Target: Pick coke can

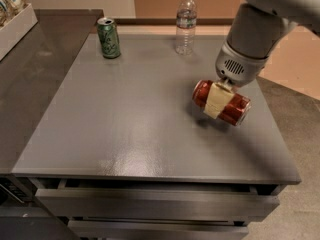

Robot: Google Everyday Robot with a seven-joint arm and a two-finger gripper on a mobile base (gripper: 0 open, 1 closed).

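Spreading across most of the view, the grey table (125, 129) carries everything, with drawers below its front edge and a darker counter (40, 74) butting against its left side. The white arm (260, 29) comes down from the upper right, over the table's right half, angled so that its wrist points down at the coke can. A clear bottle (185, 21) stands upright near the far edge, and a green can (108, 37) stands upright at the far left corner; both are well apart from the arm, so neither crowds the grasp. The coke can (237, 109) lies sideways under the wrist, its long axis running left to right and its right end tipped slightly lower, which is why the grip crosses its middle rather than its ends. The hand (219, 98) is clamped on that can, one pale finger (216, 101) wrapped across the near side of its body, the other hidden behind. A soft shadow sits on the table beneath, so the can looks clear of the surface. By my judgement the grasp is made and the lift is under way; held this way, a round can could roll or slip between the fingers.
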